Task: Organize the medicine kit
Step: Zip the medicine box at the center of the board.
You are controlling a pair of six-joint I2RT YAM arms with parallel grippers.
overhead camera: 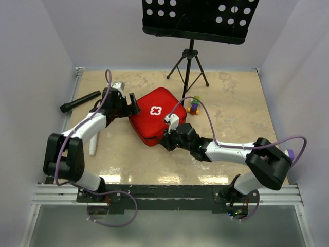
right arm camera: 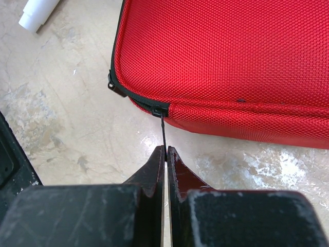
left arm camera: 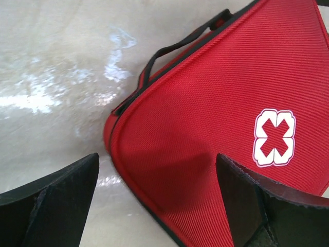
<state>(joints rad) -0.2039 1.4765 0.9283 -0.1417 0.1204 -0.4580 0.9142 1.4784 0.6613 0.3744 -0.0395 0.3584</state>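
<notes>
The medicine kit (overhead camera: 156, 116) lies closed on the desk (overhead camera: 226, 103), cross upward. The right jaws are clamped on the thin zipper pull (right arm camera: 162, 131) at its near corner. The left jaws stand wide apart over its left corner, holding nothing. Packing seems done; I judge only the last zipping is left.

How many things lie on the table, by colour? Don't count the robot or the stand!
Red: 1, the red fabric zip case
Black: 1, the black cylindrical flashlight
White: 1, the white plastic tube
Multicoloured: 1, the small block toy
Purple: 1, the thing at the right edge of the table
Total: 5
</notes>
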